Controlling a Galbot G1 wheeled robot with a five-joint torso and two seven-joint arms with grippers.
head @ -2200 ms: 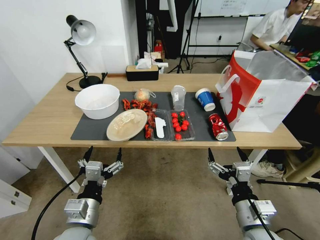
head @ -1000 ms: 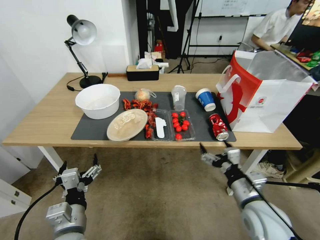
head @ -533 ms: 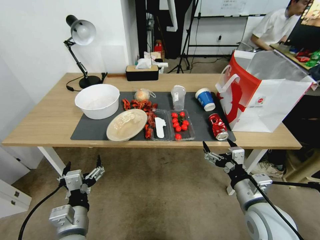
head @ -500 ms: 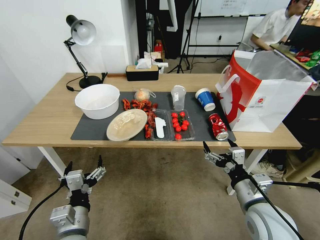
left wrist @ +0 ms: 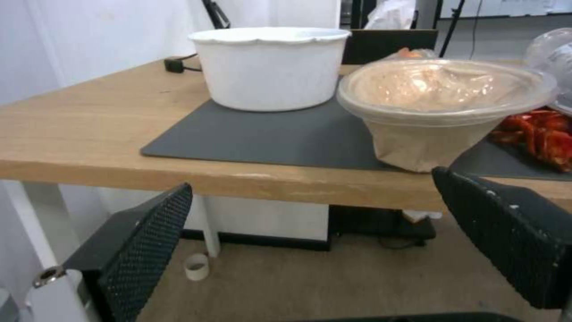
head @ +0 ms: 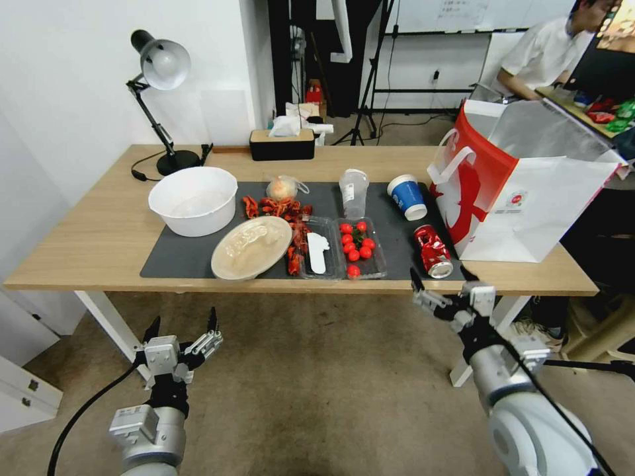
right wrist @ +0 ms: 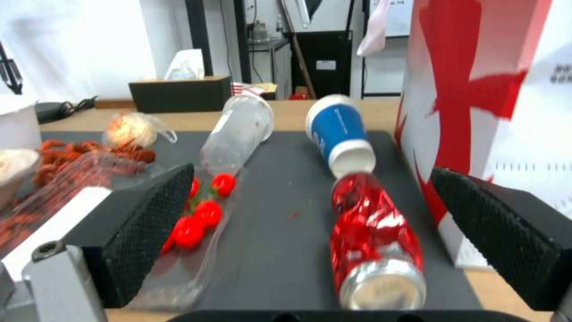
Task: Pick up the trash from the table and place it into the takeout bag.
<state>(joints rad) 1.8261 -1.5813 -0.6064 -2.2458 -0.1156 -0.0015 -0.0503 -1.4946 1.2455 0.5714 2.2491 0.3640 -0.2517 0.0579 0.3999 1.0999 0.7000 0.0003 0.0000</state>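
Note:
On the table (head: 99,231), along the dark mat (head: 178,254), lie a crushed red can (head: 432,250) (right wrist: 375,232), a tipped blue cup (head: 407,196) (right wrist: 339,134), a clear plastic cup (head: 354,192) (right wrist: 238,132), a beige bowl (head: 251,246) (left wrist: 441,103) and a knotted clear bag (head: 284,188). The takeout bag (head: 522,192) (right wrist: 494,89) stands open at the table's right end. My right gripper (head: 440,272) (right wrist: 313,172) is open at the table's front edge, just short of the can. My left gripper (head: 183,318) (left wrist: 313,183) hangs open in front of the table, facing the beige bowl.
A white bowl (head: 193,199), a desk lamp (head: 161,66) and a black tissue box (head: 282,144) stand at the back left. Red shell scraps (head: 281,210) and clear trays, one with tomatoes (head: 359,248), lie mid-mat. A white table leg (head: 109,324) stands near my left gripper.
My right gripper has risen and come forward to the table's front edge by the can. My left gripper first dropped low and left, then shifted slightly right.

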